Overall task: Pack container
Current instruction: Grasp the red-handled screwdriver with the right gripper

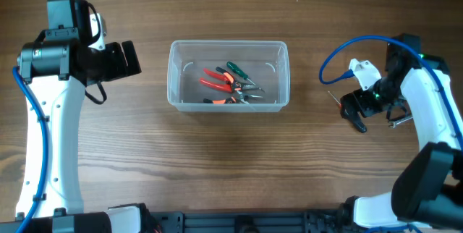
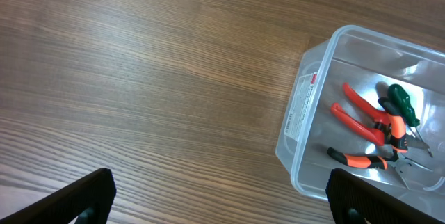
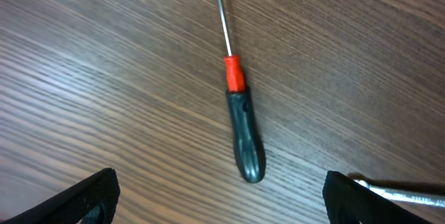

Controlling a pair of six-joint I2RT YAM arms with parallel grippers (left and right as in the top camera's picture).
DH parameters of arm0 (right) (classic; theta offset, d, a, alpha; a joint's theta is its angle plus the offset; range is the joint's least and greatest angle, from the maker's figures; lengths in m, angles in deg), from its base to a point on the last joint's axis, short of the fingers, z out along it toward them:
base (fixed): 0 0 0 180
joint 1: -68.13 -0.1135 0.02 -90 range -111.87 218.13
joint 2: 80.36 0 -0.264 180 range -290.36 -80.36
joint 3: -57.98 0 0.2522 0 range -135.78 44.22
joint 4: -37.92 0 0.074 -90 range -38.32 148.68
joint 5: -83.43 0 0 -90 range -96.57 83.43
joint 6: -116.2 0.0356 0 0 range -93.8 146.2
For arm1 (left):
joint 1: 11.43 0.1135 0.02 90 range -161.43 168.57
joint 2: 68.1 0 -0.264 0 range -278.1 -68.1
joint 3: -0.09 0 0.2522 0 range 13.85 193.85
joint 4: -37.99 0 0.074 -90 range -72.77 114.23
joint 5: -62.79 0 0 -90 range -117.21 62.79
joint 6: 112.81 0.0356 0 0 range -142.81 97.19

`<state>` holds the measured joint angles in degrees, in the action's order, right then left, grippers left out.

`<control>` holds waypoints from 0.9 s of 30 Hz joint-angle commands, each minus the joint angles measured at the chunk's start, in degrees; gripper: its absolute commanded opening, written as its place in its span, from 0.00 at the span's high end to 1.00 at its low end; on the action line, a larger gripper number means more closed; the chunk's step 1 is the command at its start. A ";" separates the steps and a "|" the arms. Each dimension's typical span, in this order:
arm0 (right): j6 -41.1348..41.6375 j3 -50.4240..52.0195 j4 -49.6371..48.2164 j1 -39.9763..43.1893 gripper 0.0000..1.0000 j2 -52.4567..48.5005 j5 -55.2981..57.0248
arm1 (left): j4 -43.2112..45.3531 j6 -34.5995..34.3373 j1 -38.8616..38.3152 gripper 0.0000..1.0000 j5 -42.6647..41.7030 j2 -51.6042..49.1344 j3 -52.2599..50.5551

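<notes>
Clear plastic container [image 1: 173,81] sits mid-desk, with pliers [image 1: 217,81] inside. Left gripper [image 1: 136,59] is spread wide, bare wood between it and the container. Right gripper [image 3: 219,186], jaws released, straddles a screwdriver [image 3: 242,126] near the right edge.

The overhead camera faces straight down over the whole table [image 1: 231,161]. The left wrist camera, nearer and tilted, shares the container [image 2: 300,109] with it. The right wrist camera sits close above a screwdriver [image 3: 243,130].

Screwdriver [image 3: 240,123] lying flat on the wood desk [image 3: 104,57], just ahead of the end effector [image 3: 219,186] and between its wide-spread fingers [image 3: 90,196]. Black handle nearest, red collar, shaft pointing away. Some shiny metal bit [image 3: 396,190] sits beside the other finger.
</notes>
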<state>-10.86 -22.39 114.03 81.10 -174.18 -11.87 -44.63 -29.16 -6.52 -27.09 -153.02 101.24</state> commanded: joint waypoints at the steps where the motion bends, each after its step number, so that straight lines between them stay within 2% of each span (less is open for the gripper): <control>1: -3.21 0.26 -0.66 0.39 0.06 -3.21 3.63 | 0.00 -0.13 0.26 0.00 -0.68 -0.26 0.74; 8: -6.47 3.85 -4.48 0.83 0.08 -10.16 4.07 | 0.00 -0.13 0.26 0.00 -0.68 -0.26 0.74; 14: -9.94 6.32 -10.69 0.83 0.09 -10.97 5.51 | 0.00 -0.13 0.26 0.00 -0.68 -0.26 0.74; 21: -10.99 14.40 -16.68 0.81 0.13 -11.72 5.46 | 0.00 -0.13 0.24 0.00 -0.68 -0.26 0.74; 26: -10.99 14.49 -16.76 0.81 0.25 -11.72 5.46 | 0.00 -0.13 0.24 0.00 -0.68 -0.26 0.74; 27: -10.97 14.49 -16.76 0.81 0.33 -11.72 5.46 | 0.00 -0.13 0.26 0.00 -0.68 -0.26 0.74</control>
<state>-21.57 -11.39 96.34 81.78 -181.96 -5.20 -44.65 -29.16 -6.52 -27.09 -153.02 101.24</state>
